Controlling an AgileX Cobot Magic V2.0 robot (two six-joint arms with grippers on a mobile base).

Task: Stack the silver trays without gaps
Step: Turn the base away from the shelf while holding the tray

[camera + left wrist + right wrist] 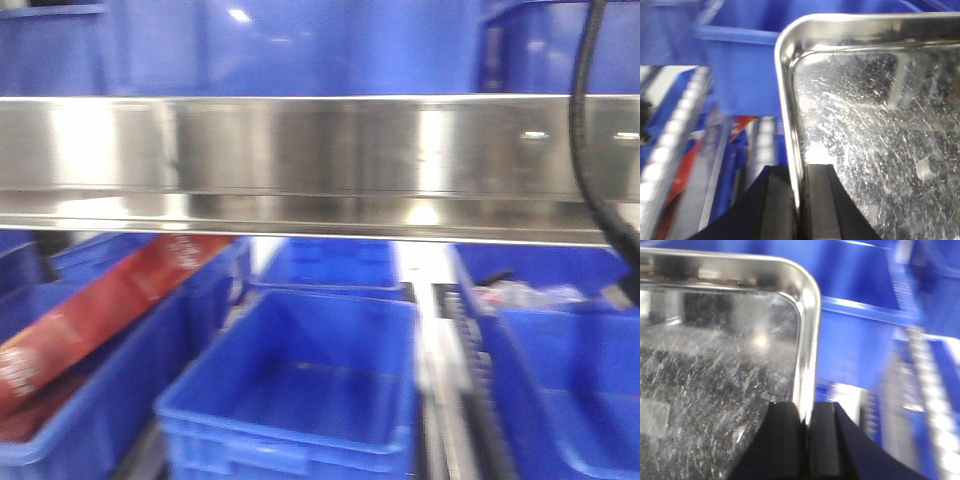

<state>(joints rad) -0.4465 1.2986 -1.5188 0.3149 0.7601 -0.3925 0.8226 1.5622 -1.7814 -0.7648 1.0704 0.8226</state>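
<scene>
Where the left wrist camera looks along its own fingers, the left gripper is clamped on the left rim of a silver tray, one dark pad outside the rim and one inside, the thin raised lip pinched between them. The tray's scratched floor fills the right of that view, and its rounded corner curves away at the top left. Beyond that edge stands a blue bin, with a pale beaded track running down the far left; the space between rim and bin looks free, though blur hides its depth.

On the other side, the right gripper grips the right rim of the silver tray in the same way, its jaws closed on the lip just below the rounded corner. Blue bin walls lie past that edge, and a blurred pale track runs further right.

From the front view, a broad steel rail spans the whole width. Below it sit blue bins, and a red carton leans in the left one. A black cable hangs across the rail at the right. Neither gripper shows there.
</scene>
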